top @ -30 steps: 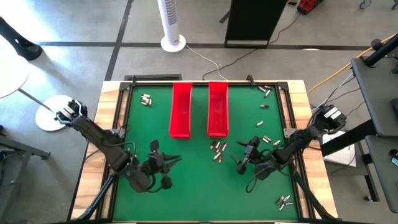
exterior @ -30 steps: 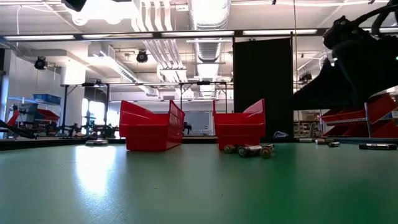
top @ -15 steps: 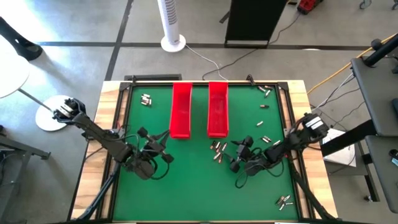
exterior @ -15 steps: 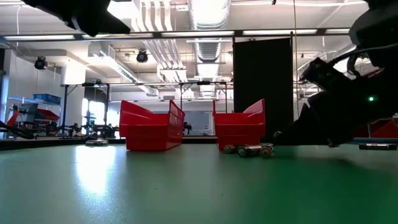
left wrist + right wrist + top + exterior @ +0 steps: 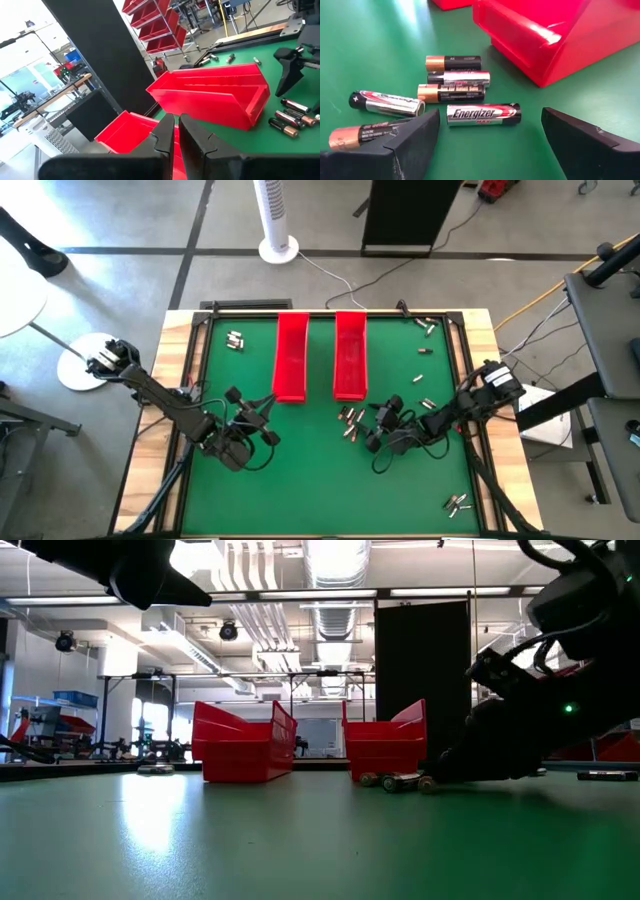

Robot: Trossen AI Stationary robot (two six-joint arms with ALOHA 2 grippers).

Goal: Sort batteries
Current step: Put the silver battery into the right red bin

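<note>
Right pincer wide open, lining up on battery pile mid-frame; next: drop & close. Left pincer shut, empty.

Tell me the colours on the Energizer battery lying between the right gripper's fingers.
Silver body with red toward one end and black lettering on the Energizer battery; the right wrist view shows it best.

Two red trays at centre top of the high view. Central battery cluster: six, counted in the right wrist view. Further batteries: small group upper left, group upper right, a few singles right of centre, group lower right; too small for exact counts. Two arms, left and right.
</note>
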